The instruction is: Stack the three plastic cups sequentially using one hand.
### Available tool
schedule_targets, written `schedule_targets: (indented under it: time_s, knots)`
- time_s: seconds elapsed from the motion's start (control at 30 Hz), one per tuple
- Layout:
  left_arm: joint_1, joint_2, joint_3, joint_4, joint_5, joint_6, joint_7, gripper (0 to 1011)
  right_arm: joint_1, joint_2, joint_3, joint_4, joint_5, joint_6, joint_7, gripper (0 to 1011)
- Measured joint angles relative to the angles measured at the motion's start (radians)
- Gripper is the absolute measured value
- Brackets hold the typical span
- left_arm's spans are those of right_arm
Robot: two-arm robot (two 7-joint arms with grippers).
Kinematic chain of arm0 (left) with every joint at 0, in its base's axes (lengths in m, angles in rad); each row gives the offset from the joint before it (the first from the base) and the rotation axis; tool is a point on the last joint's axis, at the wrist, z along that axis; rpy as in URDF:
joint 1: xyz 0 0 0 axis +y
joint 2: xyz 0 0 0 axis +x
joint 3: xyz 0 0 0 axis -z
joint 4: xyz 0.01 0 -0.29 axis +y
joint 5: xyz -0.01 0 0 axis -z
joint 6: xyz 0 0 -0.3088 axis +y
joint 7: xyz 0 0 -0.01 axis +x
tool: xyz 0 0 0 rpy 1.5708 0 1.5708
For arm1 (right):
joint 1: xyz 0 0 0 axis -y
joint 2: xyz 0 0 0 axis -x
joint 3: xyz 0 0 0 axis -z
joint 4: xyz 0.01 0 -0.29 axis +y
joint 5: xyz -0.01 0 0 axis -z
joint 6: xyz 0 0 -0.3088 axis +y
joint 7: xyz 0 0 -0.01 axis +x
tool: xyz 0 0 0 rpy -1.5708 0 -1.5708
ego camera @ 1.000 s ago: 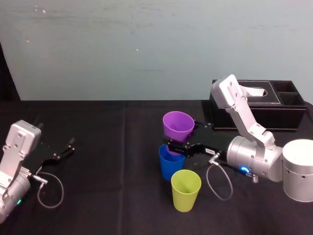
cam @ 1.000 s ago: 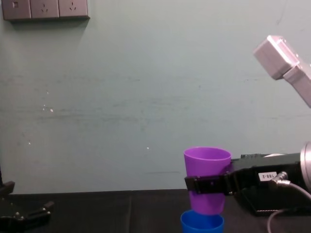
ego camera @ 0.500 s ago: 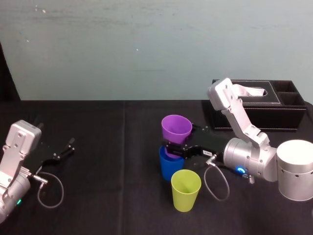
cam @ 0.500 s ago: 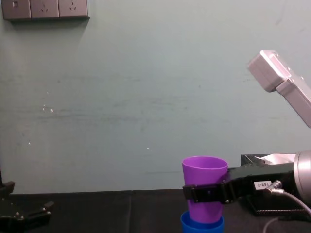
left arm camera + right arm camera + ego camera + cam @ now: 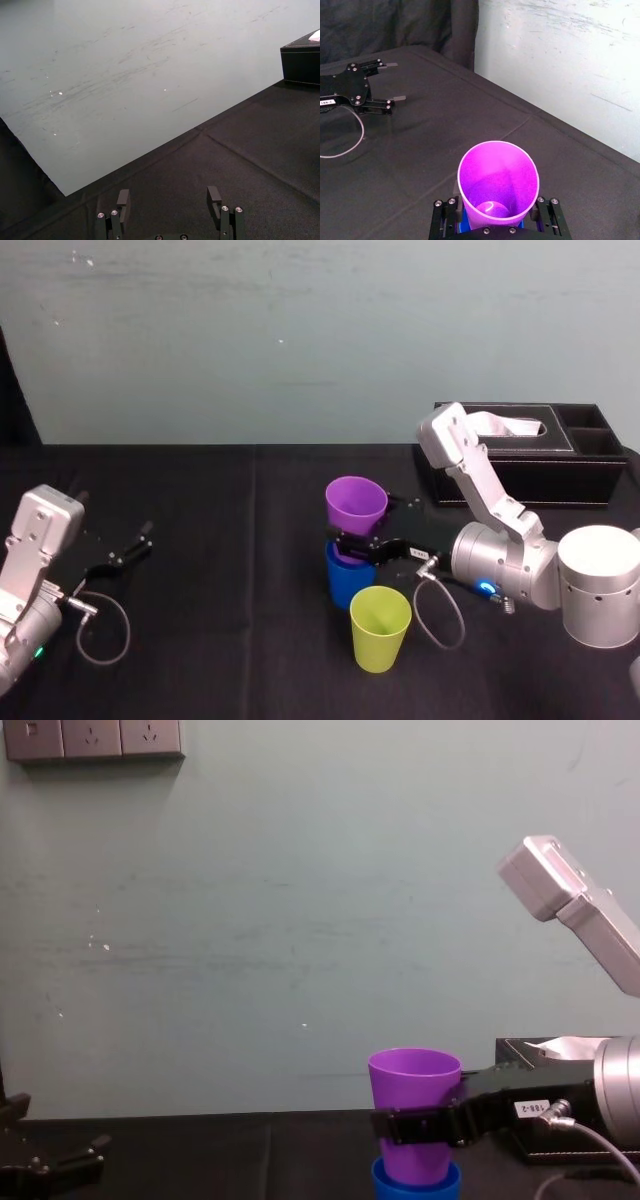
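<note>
directly above the blue cup (image 5: 348,585) sits the purple cup (image 5: 357,502), upright and mouth up, its base dipped inside the blue rim while most of its wall stands clear above. the right gripper (image 5: 346,538) reaches in level from the blue cup's right and is clamped across the purple cup's lower wall, one finger on each side. holding it square like this keeps the two tapers lined up, so the purple one should slide straight down rather than catch on the rim. the fingers ride just above the blue rim (the chest view shows a narrow gap), so my guess is the cup cannot seat fully until the grip lets go.

just in front of the blue cup, nearer the robot and a touch to its right, the yellow-green cup (image 5: 380,628) waits upright on the black table (image 5: 220,640); whether the two touch i cannot tell. the gripper's cable (image 5: 440,615) loops right of it, so a careless pull-back could nudge it. behind and to the right of the blue cup, well apart, stands the black tissue box (image 5: 530,455). far to the blue cup's left the left gripper (image 5: 125,552) lies parked, fingers spread and empty.
</note>
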Motion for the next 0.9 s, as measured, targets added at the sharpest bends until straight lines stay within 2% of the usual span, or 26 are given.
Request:
schedule_targets:
  time_s: [0.9]
  knots:
    - [0.0,0.0,0.0,0.0,0.0,0.0,0.0,1000,0.016,-0.02,-0.01,0.055,-0.015,-0.028,0.004,720]
